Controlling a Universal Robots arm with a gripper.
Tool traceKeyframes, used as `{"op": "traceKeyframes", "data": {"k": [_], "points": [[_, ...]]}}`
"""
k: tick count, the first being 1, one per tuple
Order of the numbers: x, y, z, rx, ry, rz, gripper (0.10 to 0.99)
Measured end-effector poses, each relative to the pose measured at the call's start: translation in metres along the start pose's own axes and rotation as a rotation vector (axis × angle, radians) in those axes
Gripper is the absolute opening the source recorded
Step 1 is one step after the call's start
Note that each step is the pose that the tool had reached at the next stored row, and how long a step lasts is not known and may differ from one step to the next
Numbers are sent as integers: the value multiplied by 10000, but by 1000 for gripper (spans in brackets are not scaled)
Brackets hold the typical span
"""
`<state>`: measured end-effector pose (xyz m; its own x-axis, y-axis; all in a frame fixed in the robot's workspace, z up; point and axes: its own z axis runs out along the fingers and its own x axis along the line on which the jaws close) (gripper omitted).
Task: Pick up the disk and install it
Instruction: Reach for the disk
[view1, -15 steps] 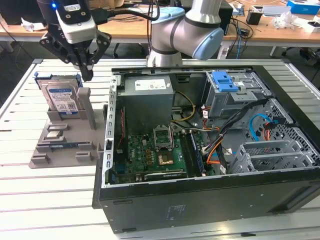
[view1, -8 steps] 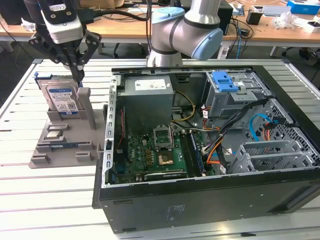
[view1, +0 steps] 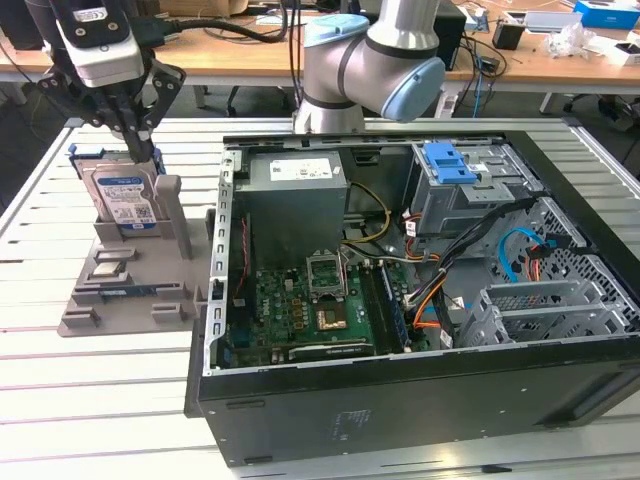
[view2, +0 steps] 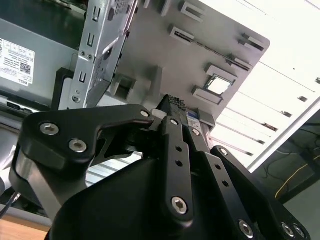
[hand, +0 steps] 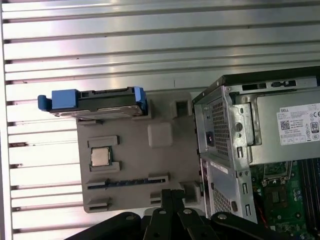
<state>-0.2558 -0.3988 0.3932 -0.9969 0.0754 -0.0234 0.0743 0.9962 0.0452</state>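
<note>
- On the exterior view's left, a flat silver metal disk (view1: 125, 200) with a white-and-blue label and a blue plastic carrier frame stands on edge. It sits in a slot at the far end of a grey plastic fixture tray (view1: 120, 300).
- First wrist view shows the disk edge-on (hand: 95, 102).
- Black two-finger gripper (view1: 148, 150) hangs by the disk's upper corner on the case side. Its fingers are pressed together with nothing between them.
- In the first wrist view the gripper (hand: 167, 194) lies over the tray (hand: 150, 150), apart from the disk.
- Small square silver chip (hand: 100, 157) sits in a tray pocket.
- Tray is just beside an open black computer case (view1: 400, 400); both rest on a ribbed aluminium table (view1: 100, 400).
- Inside the case: grey power-supply box (view1: 295, 185), green motherboard (view1: 310, 310), blue plastic latch piece (view1: 447, 162) on the drive cage.
</note>
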Motion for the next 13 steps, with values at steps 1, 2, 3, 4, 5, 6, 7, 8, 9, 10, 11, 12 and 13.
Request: {"op": "traceKeyframes", "data": {"k": [1,2,3,4,5,6,7,8,9,10,11,12,13], "points": [[20,-2,-1,0,0,0,106],[43,-3,-1,1,0,-1,106],[63,-5,-2,1,1,-2,106],[89,-7,-3,1,1,-1,106],[108,-9,-3,1,0,-2,106],[146,-11,-4,1,0,-2,106],[178,-14,-5,1,1,-1,106],[210,-16,-6,1,0,-1,106],[232,-17,-6,1,0,0,106],[251,-19,-7,1,0,0,106],[265,-20,-7,0,0,0,106],[280,-21,-8,1,1,0,106],[294,-22,-8,1,0,-1,106]]}}
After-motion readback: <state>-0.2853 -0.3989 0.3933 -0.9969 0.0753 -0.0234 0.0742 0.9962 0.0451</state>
